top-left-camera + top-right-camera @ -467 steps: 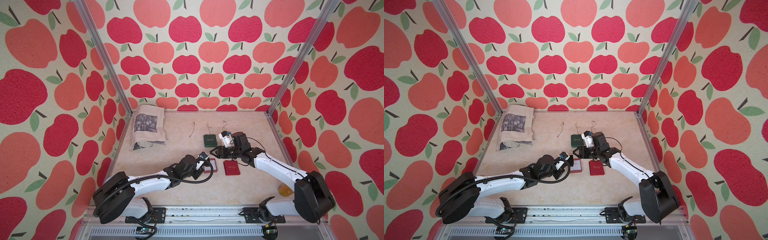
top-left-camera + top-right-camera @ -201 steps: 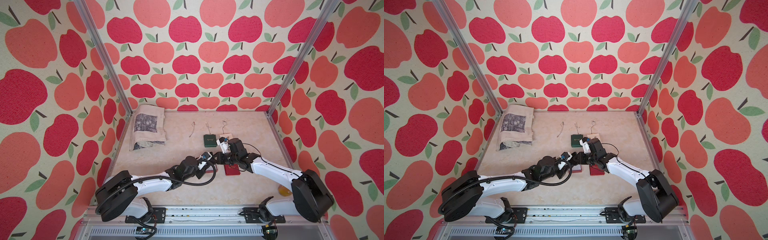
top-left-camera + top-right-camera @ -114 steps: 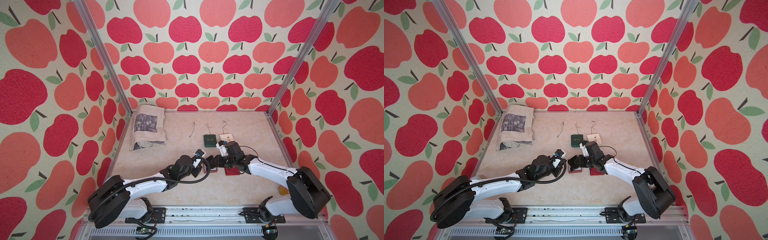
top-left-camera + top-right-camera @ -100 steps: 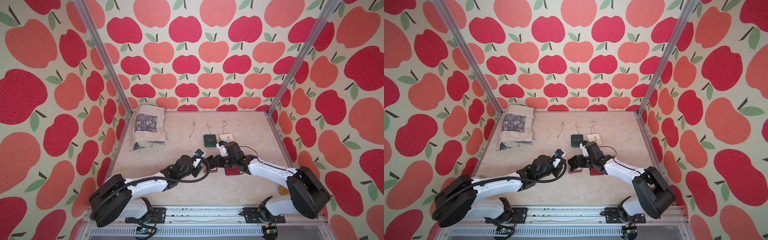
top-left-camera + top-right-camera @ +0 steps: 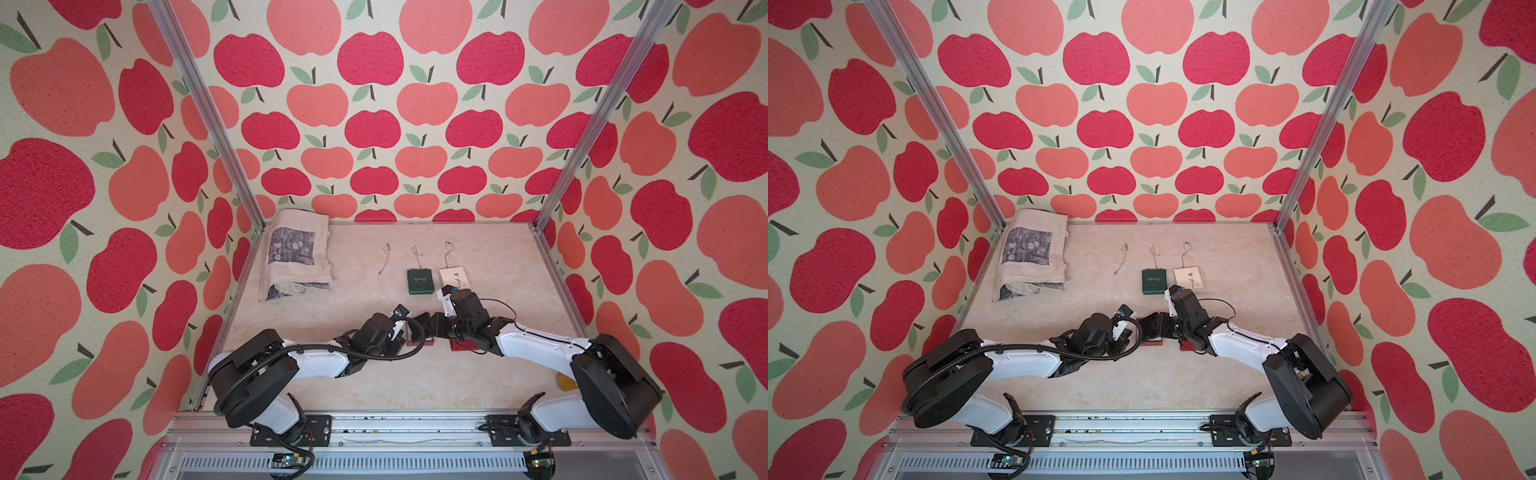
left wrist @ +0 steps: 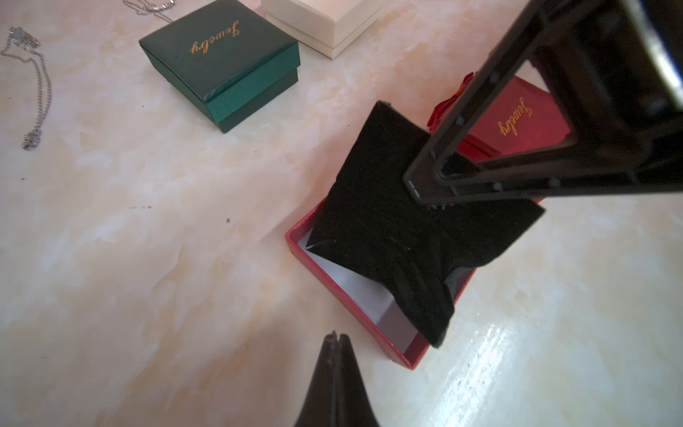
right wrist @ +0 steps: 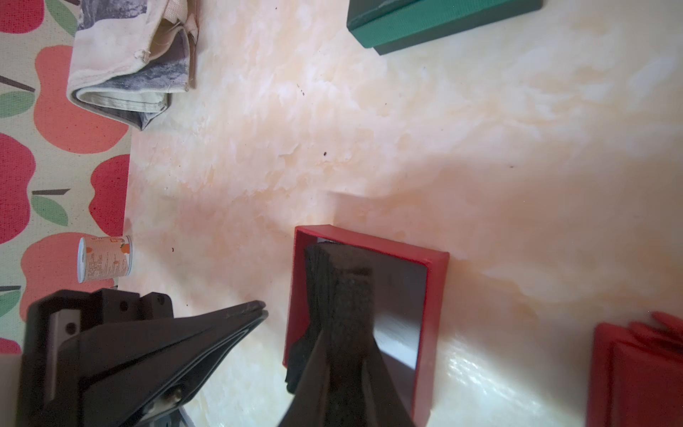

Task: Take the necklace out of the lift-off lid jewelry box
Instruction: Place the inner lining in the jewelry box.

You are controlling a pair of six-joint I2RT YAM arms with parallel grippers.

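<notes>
Red, lidless jewelry box (image 5: 427,343) (image 5: 1152,343) sits near the green box (image 5: 420,281), robot-side, in both top views; left wrist view: gold "Jewelry" on that green box (image 6: 221,55), left gripper (image 6: 335,338) pressed together, empty; right wrist view: right gripper (image 7: 343,355) pinching the box's black pad (image 7: 343,292), necklace hidden.

Left arm (image 5: 320,365) and right arm (image 5: 536,345): white shells, black joints; black corrugated cable (image 5: 399,357) loops over the matte-black left gripper (image 6: 335,337)
</notes>
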